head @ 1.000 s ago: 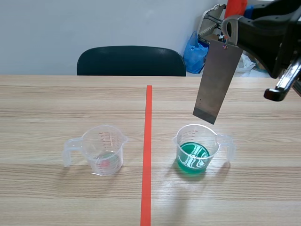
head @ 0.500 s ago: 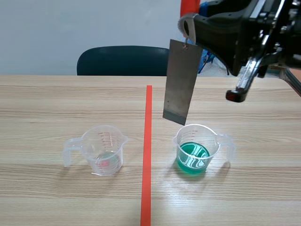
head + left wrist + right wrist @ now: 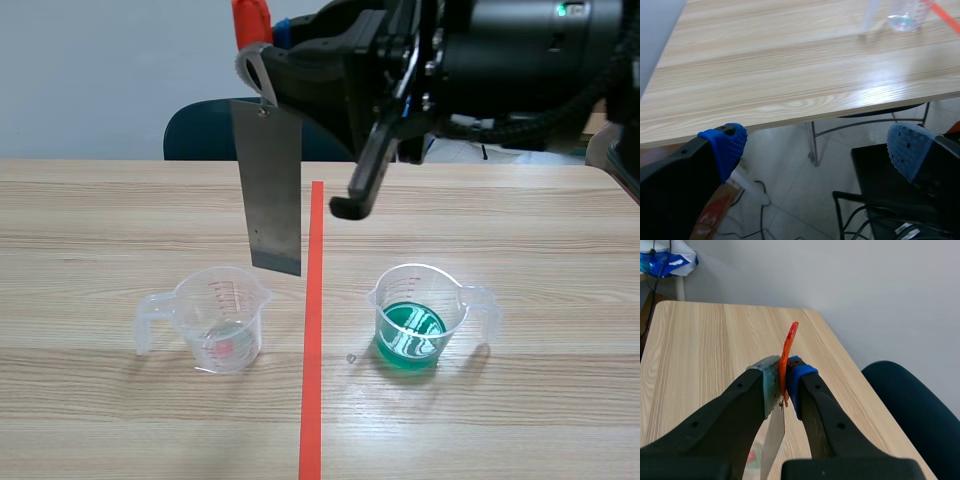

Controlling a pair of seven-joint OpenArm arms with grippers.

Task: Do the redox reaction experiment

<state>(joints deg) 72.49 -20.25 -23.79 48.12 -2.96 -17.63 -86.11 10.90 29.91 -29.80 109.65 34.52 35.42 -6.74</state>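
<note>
Left of the tape line, raised: metal plate [image 3: 272, 190] hangs upright from an orange tab [image 3: 790, 347]. Its lower edge is just above the far-right rim of the left cup and touches neither liquid nor table.
Right gripper [image 3: 783, 385]: reaches in from the right past the middle, with its jaws clamped on the orange tab and the plate hanging below the pads.
Left gripper [image 3: 815, 150]: jaws apart and holding nothing. It is parked off the near-left edge of the table [image 3: 100, 220], above the floor, and is out of the scene view.
Left cup [image 3: 220, 320]: clear, handle to the left. It holds only a shallow, faintly tinted layer at the bottom.
Right cup [image 3: 420, 315]: clear, handle to the right, about a third full of green solution. It stands well apart from the plate.
Tape line [image 3: 313, 330]: runs near to far between the two cups.
Drop [image 3: 351, 357]: a small bead on the table just left of the right cup.
Progress: the plate is picked up and carried to the left side. Lowering it into the left cup appears to be the step still to do. Whether it has met the green solution cannot be told from its surface.
</note>
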